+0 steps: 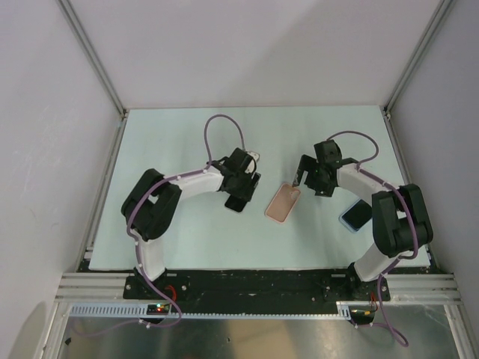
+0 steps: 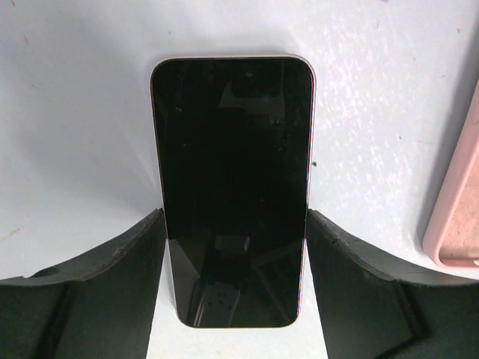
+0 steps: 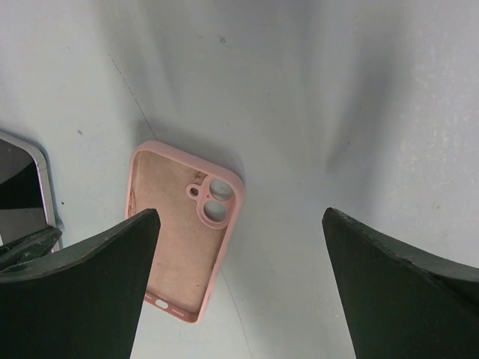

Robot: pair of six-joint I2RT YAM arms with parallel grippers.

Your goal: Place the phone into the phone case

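The black-screened phone [image 2: 232, 187] lies screen up between the fingers of my left gripper [image 2: 236, 217], which press on its two long edges. In the top view the left gripper [image 1: 241, 191] holds the phone [image 1: 236, 203] at table level, left of centre. The pink phone case [image 1: 282, 202] lies open side up just right of it, with its camera holes toward the far end. It also shows in the right wrist view [image 3: 179, 232] and at the right edge of the left wrist view [image 2: 456, 209]. My right gripper [image 3: 241, 213] is open and empty above the table, just right of the case [image 1: 301, 179].
A second dark phone with a blue rim [image 1: 358, 215] lies at the right, beside the right arm's base link. White walls and aluminium frame posts enclose the pale mat [image 1: 187, 134]. The left gripper's phone shows at the left edge of the right wrist view [image 3: 19, 194].
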